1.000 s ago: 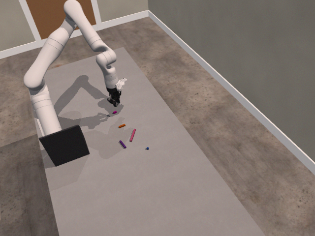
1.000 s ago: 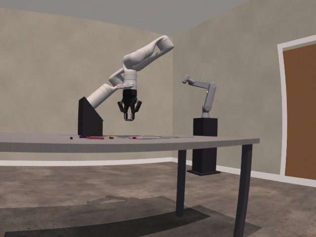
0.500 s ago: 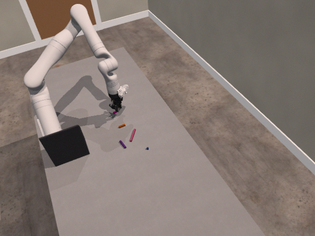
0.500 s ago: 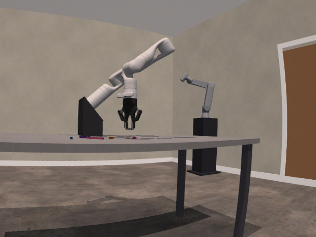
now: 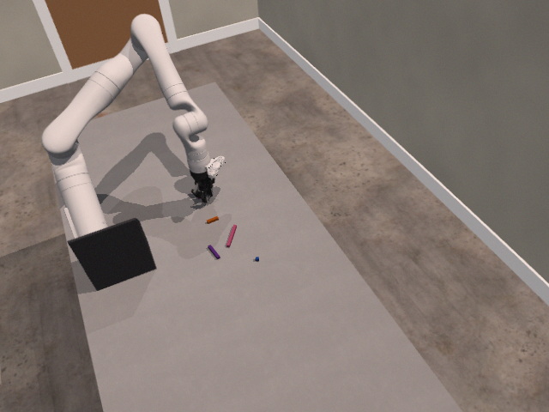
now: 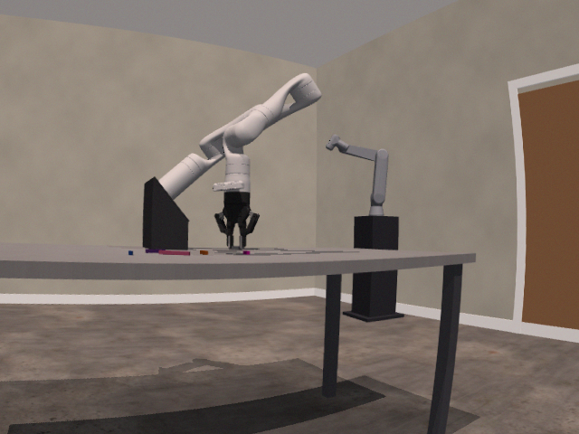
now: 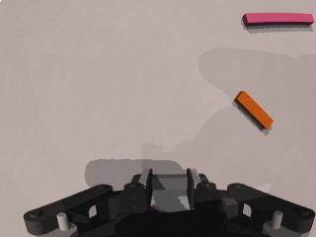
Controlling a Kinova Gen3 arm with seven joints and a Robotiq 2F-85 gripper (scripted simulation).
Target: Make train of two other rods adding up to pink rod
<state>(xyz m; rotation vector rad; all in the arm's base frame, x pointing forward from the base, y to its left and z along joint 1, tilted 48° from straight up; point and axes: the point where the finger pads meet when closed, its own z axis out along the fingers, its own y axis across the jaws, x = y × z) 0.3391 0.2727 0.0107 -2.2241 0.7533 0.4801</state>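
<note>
My gripper (image 5: 204,199) (image 6: 236,246) (image 7: 169,180) points straight down with its fingertips at the table top (image 5: 266,336) (image 6: 298,267). It is open at the small magenta rod (image 6: 245,252) (image 7: 153,208), of which only a sliver shows by the fingers. The orange rod (image 5: 212,219) (image 6: 204,252) (image 7: 255,110) lies flat a little in front of the gripper. The pink rod (image 5: 231,235) (image 6: 174,252) (image 7: 278,19) lies beyond it. The purple rod (image 5: 214,251) (image 6: 152,250) and the blue rod (image 5: 256,258) (image 6: 130,252) lie further off, each apart from the others.
The arm's black base block (image 5: 111,255) (image 6: 163,219) stands at the table's edge near the rods. A second grey arm on a black pedestal (image 6: 376,233) stands on the floor behind the table.
</note>
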